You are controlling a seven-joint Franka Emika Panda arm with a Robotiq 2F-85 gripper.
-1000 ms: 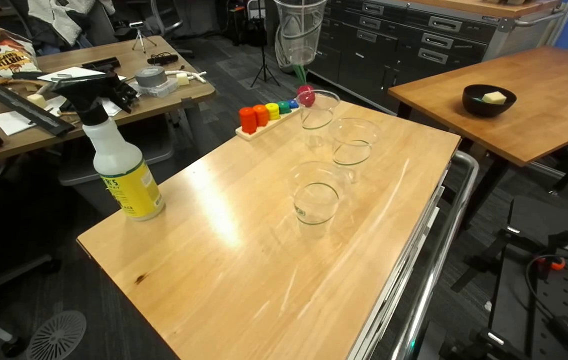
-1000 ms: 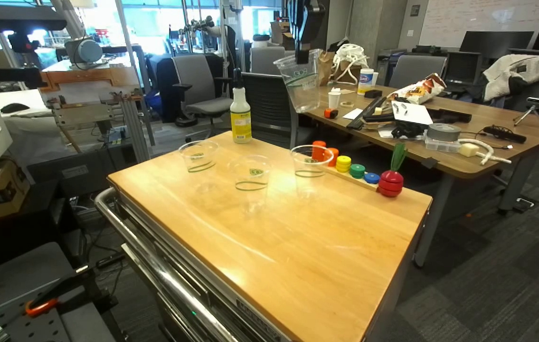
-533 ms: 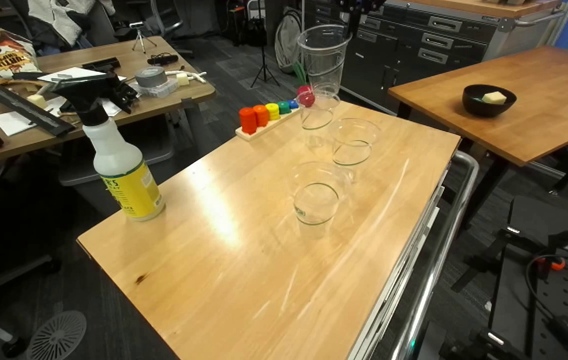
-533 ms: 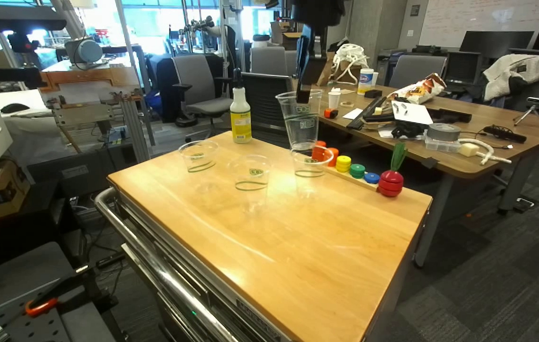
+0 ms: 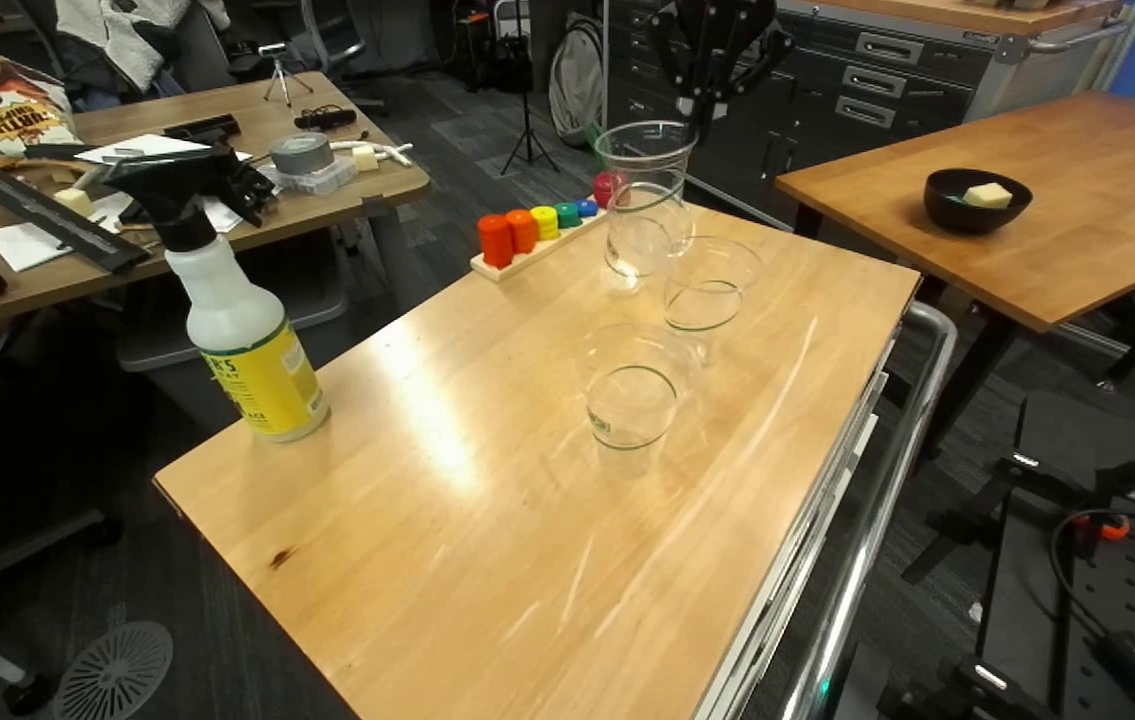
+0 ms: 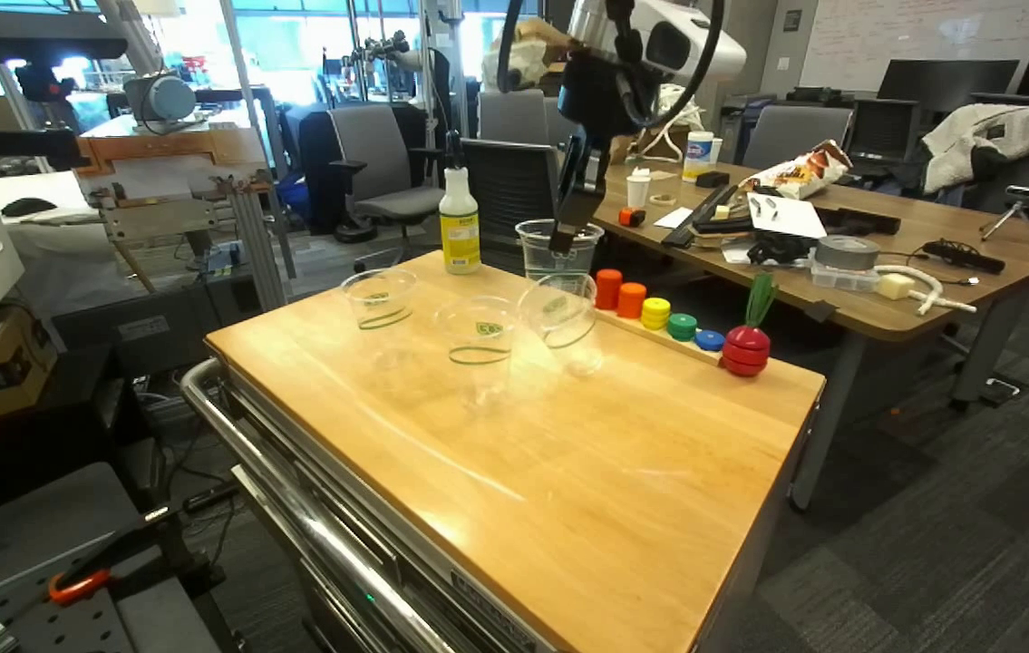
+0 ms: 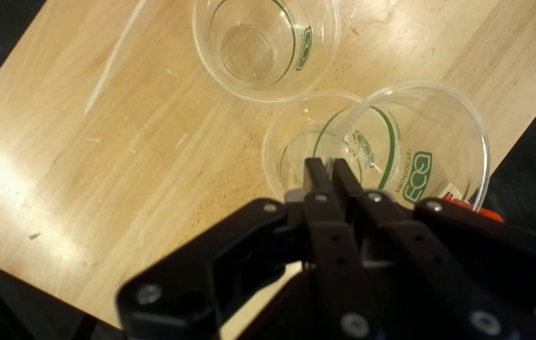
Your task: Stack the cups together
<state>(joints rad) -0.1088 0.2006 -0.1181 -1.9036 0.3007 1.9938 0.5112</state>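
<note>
My gripper (image 7: 328, 165) is shut on the wall of a clear cup (image 7: 418, 177), near its rim. I cannot tell whether it holds one cup or nested ones. The held cup also shows in both exterior views (image 5: 645, 150) (image 6: 535, 249), low at the table's toy end. A standing clear cup (image 6: 559, 313) right beside it is tilted, leaning left in that exterior view; the two overlap in the wrist view (image 7: 296, 137), and contact seems likely. Two more upright clear cups (image 6: 478, 340) (image 6: 380, 304) stand on the table, apart from each other; one shows in the wrist view (image 7: 258, 52).
A wooden toy (image 6: 659, 317) with coloured discs and a red radish (image 6: 746, 349) lie along the table edge near the held cup. A yellow spray bottle (image 5: 267, 380) stands at a corner. A metal rail (image 5: 887, 540) runs along one side.
My gripper has come down with the held cup from high above to beside the standing cup. That standing cup was upright and is now tilted. The other cups have not moved.
</note>
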